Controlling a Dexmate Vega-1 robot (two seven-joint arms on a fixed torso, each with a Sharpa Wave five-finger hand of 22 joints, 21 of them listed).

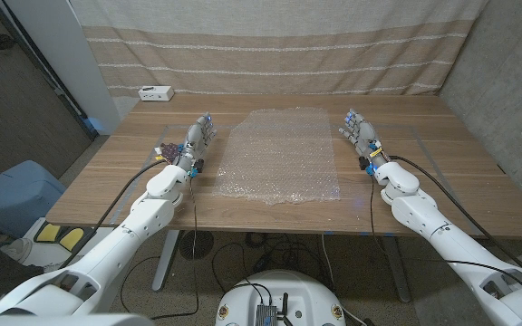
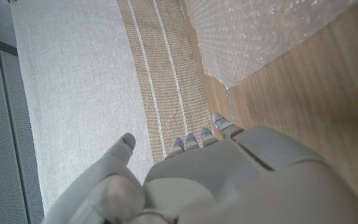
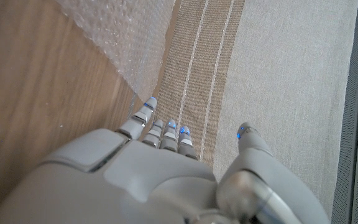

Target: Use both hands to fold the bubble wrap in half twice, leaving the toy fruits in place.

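A clear sheet of bubble wrap point(image 1: 279, 158) lies spread out flat in the middle of the wooden table point(image 1: 451, 181). My left hand point(image 1: 198, 140) stands beside the sheet's left edge with its fingers straight and apart, holding nothing. My right hand point(image 1: 359, 134) stands beside the right edge in the same way, a small gap from the wrap. In the left wrist view my left hand point(image 2: 216, 180) points past a corner of the bubble wrap point(image 2: 260, 37). In the right wrist view my right hand point(image 3: 154, 180) points along the edge of the bubble wrap point(image 3: 123, 37). A small dark reddish thing point(image 1: 166, 151) lies just left of my left hand; I cannot tell what it is.
A small white box point(image 1: 155, 91) sits at the table's far left corner. A striped curtain point(image 1: 270, 45) hangs behind the table. A blue bin point(image 1: 16, 195) stands on the floor to the left. Bare wood shows on both sides of the wrap.
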